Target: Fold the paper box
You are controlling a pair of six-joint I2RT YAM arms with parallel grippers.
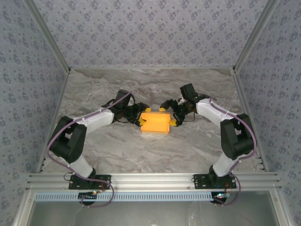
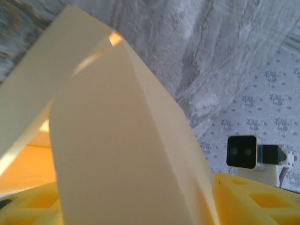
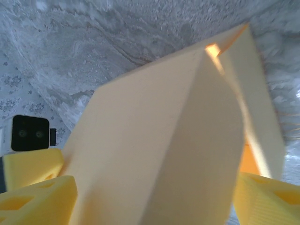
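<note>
While left fingers (image 1: 140, 123) and right fingers (image 1: 173, 124) flank it | paper box (image 1: 155, 122) | plain yellow-orange

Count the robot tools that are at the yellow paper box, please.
2. The left tool is at the left end of the paper box, and the right tool is at its right end. None seems to be hidden.

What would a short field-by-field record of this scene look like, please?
Surface: grey marbled table
Object: yellow-orange paper box, mid-table, partly folded, panels raised
Left side: left gripper at the box's left end, fingers apart around a panel; grip unclear
Right side: right gripper at the box's right end, fingers apart; grip unclear
Surroundings: patterned walls
</note>
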